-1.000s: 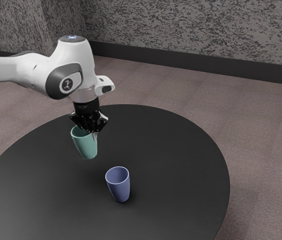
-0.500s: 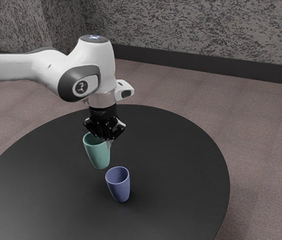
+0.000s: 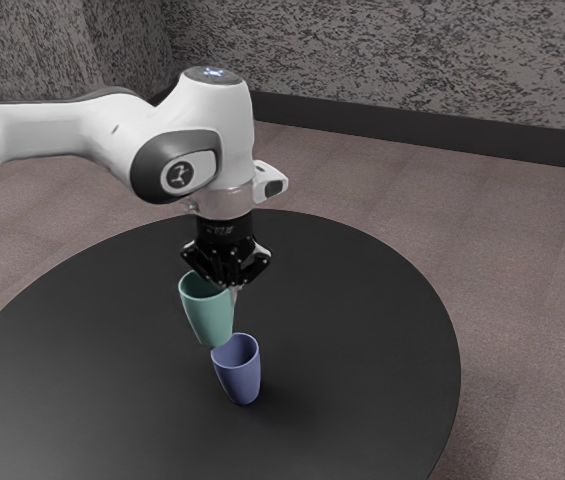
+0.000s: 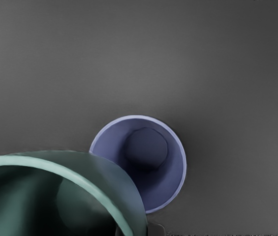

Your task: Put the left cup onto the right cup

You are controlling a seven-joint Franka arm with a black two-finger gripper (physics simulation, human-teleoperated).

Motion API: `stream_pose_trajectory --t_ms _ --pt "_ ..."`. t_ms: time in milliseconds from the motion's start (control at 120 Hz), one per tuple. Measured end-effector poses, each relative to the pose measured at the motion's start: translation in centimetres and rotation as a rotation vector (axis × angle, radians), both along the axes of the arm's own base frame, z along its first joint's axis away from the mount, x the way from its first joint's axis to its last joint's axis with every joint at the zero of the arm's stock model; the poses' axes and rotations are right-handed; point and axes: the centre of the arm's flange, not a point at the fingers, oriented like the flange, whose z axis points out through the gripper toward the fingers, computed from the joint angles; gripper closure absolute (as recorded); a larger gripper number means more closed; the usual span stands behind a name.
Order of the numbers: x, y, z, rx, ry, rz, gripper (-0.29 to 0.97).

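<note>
End effector (image 3: 225, 283) pinches the green cup (image 3: 207, 316) by its rim, so it hangs tilted. Its base is close over the blue cup (image 3: 236, 368), at that cup's 11 o'clock. The blue cup stands upright on the worktop (image 3: 362, 330), mouth free to receive. I judge 1 small shift remains.

Blue cup (image 3: 236, 368) mid-table, open table (image 3: 362, 300) around

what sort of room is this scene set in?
Probably a bare simulated room: a round black table on a brownish carpet-like floor, with a speckled grey wall and dark baseboard behind. The tool holds a green cup tilted by a blue cup.
</note>
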Motion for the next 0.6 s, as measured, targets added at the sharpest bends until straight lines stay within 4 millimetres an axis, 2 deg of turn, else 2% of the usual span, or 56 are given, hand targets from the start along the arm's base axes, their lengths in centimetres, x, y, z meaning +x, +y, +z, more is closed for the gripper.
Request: stream_pose_trajectory --t_ms 400,500,600 --pt "0.5 -2.9 -0.6 -0.001 -0.005 0.031 0.79" --pt "0.8 -2.7 -1.1 0.000 0.000 0.048 0.79" --pt "1.4 -1.4 -1.3 0.000 0.002 0.082 0.79"
